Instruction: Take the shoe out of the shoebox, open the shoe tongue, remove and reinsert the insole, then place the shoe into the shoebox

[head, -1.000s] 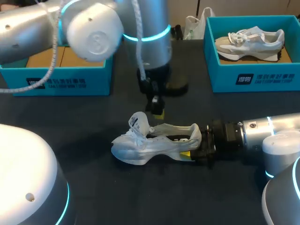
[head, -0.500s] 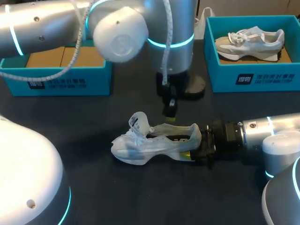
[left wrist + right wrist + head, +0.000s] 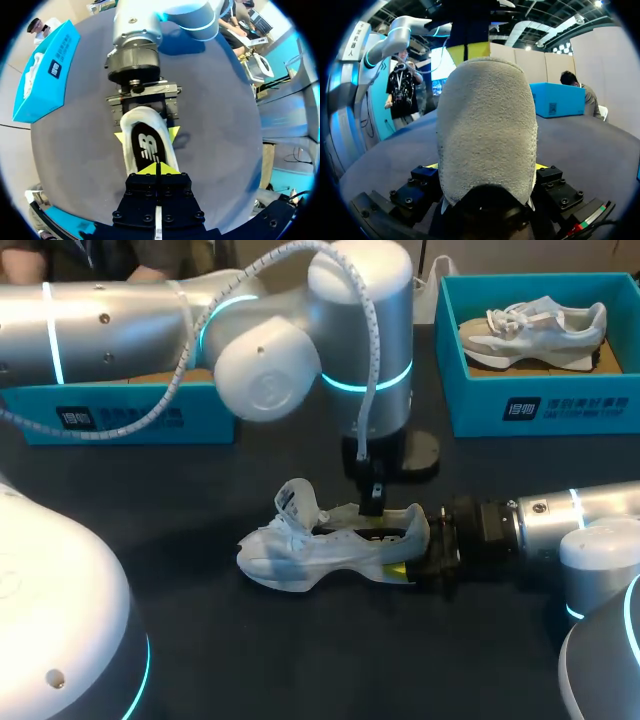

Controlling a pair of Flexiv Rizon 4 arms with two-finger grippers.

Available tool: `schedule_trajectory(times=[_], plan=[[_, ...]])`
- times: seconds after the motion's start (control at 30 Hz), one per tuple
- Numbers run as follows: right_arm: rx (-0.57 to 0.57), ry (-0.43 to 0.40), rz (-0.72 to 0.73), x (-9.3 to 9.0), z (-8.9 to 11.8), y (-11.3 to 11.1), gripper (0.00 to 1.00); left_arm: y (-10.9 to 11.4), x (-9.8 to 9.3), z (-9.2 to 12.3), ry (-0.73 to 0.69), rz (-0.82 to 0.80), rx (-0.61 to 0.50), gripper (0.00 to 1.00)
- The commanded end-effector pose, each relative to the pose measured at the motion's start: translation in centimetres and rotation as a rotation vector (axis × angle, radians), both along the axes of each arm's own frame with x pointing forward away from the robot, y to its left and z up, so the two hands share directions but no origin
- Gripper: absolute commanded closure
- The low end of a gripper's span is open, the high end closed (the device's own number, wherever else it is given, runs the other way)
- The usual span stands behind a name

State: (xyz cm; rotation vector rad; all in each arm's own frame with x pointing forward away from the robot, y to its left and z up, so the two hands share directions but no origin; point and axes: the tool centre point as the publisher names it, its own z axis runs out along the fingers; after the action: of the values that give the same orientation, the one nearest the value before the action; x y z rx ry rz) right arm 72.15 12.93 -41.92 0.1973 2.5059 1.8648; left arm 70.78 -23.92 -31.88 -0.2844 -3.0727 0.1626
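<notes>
The left gripper (image 3: 157,169) is holding its yellow tips pressed together just above the opening of the white shoe (image 3: 300,555). The right gripper (image 3: 487,172) is clamping the shoe's heel from both sides. The shoe is lying on the dark table (image 3: 200,640), its tongue standing up, with the shoeboxes at the table's far side. Since a second ago the left gripper has been sliding from behind the tongue towards the heel and dropping towards the opening; the shoe is staying put.
</notes>
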Motion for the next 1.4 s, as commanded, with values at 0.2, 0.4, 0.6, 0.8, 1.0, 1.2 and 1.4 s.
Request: schedule_trajectory(times=[0.2, 0.4, 0.6, 0.8, 1.0, 1.2, 1.4], plan=[[-0.004, 0.002, 0.0, 0.0, 0.0, 0.0, 1.0, -0.5, -0.5, -2.0, -0.032, 0.021, -0.021, 1.0], [-0.004, 0.002, 0.0, 0.0, 0.0, 0.0, 1.0, -0.8, 0.6, -3.4, -0.017, 0.032, 0.006, 1.0], [-0.004, 0.002, 0.0, 0.0, 0.0, 0.0, 1.0, -0.2, 0.7, -4.3, 0.002, 0.038, 0.02, 1.0], [-0.004, 0.002, 0.0, 0.0, 0.0, 0.0, 1.0, 0.2, 1.0, -5.3, 0.022, 0.044, 0.046, 1.0], [-0.004, 0.002, 0.0, 0.0, 0.0, 0.0, 1.0, 1.2, 0.5, -6.4, 0.041, 0.032, 0.074, 1.0], [-0.004, 0.002, 0.0, 0.0, 0.0, 0.0, 1.0, 2.7, -0.5, -6.8, 0.054, 0.02, 0.087, 1.0], [-0.004, 0.002, 0.0, 0.0, 0.0, 0.0, 1.0, 3.7, -0.8, -7.1, 0.087, 0.028, 0.092, 1.0]])
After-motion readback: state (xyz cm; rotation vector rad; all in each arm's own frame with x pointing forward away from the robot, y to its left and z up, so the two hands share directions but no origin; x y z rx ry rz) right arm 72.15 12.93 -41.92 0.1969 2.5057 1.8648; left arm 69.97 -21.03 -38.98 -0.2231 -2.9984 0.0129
